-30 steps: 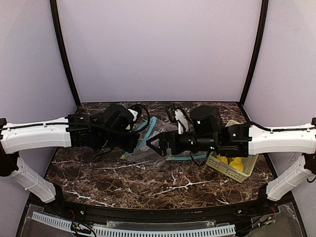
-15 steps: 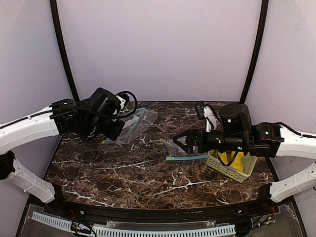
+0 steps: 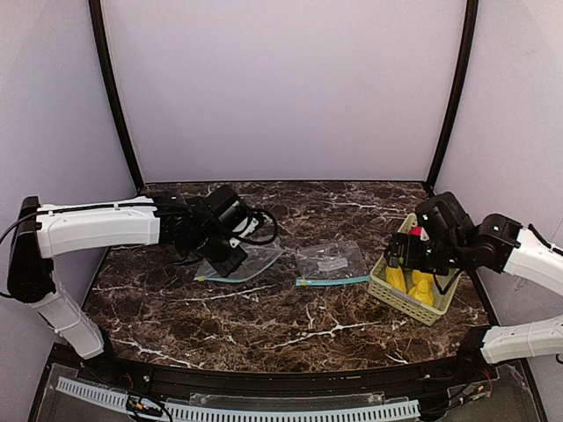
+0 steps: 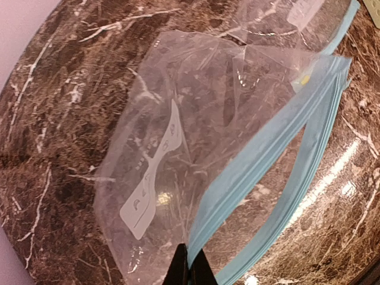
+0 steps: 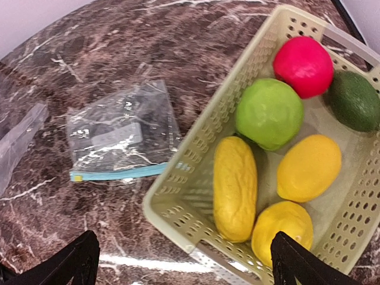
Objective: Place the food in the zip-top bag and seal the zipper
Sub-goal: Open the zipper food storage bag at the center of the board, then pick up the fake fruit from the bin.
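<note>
The zip-top bag (image 4: 178, 119) is clear plastic with a light blue zipper strip (image 4: 267, 148), and its mouth gapes open. My left gripper (image 4: 190, 268) is shut on that strip. From above, the bag (image 3: 258, 258) rests on the marble left of centre, with the left gripper (image 3: 230, 262) over the middle of its front side. The food lies in a pale green basket (image 5: 196, 160): a red ball (image 5: 303, 65), a light green ball (image 5: 269, 113), a dark green piece (image 5: 355, 101) and yellow pieces (image 5: 235, 187). My right gripper (image 5: 187, 267) hangs open above the basket's near-left corner, holding nothing.
A second clear bag (image 3: 331, 261) lies flat mid-table between the held bag and the basket (image 3: 396, 297), its blue zipper (image 5: 119, 174) towards the front. Purple walls close in the back and sides. The black front rail (image 3: 281, 374) borders the marble top.
The arms have drawn apart from mid-table. The left lifted one bag to the back left, then lowered it left of centre. The right gripper pulled back, open, over the basket.
</note>
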`<state>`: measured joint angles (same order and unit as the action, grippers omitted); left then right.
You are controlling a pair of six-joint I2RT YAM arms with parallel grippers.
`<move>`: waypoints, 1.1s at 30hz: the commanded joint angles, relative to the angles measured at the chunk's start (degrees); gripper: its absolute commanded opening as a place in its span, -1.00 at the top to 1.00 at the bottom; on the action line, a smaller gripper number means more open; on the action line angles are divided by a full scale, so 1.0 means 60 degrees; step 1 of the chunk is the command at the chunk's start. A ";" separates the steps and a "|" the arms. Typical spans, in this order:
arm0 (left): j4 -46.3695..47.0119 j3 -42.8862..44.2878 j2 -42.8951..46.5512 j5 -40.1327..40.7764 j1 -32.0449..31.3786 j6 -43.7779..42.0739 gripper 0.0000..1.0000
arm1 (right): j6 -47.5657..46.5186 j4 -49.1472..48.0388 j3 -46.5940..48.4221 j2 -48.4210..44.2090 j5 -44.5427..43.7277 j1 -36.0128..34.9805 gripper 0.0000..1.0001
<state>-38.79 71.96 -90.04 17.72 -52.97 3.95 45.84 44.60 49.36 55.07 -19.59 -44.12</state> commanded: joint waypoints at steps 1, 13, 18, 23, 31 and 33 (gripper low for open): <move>0.0496 -0.0084 -0.0234 -0.1516 0.0018 -0.0258 0.99 | 0.0504 0.0912 -0.0329 0.0094 -0.0312 0.0610 -0.97; 0.1388 -0.0589 -0.0087 -0.2331 0.0306 -0.0450 0.99 | 0.0725 0.0885 -0.1137 0.0047 0.0202 0.2343 -0.76; 0.1514 -0.0802 0.0474 -0.2160 0.0374 -0.0330 0.99 | 0.0978 0.0824 -0.1459 0.0630 0.0700 0.2351 -0.53; 0.1554 -0.0997 0.0746 -0.2092 0.0377 -0.0265 0.99 | 0.1341 0.0997 -0.1597 0.0717 0.0614 0.2245 -0.44; 0.1488 -0.0964 0.0715 -0.2127 0.0376 -0.0233 0.99 | 0.1532 0.1233 -0.1790 0.0710 0.0380 0.2215 -0.26; 0.1475 -0.0964 0.0723 -0.2144 0.0376 -0.0222 0.99 | 0.1557 0.1208 -0.1785 0.0857 0.0312 0.2201 -0.25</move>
<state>-29.54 67.22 -86.63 5.15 -50.76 2.15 54.02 50.65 39.48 59.27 -16.40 -30.39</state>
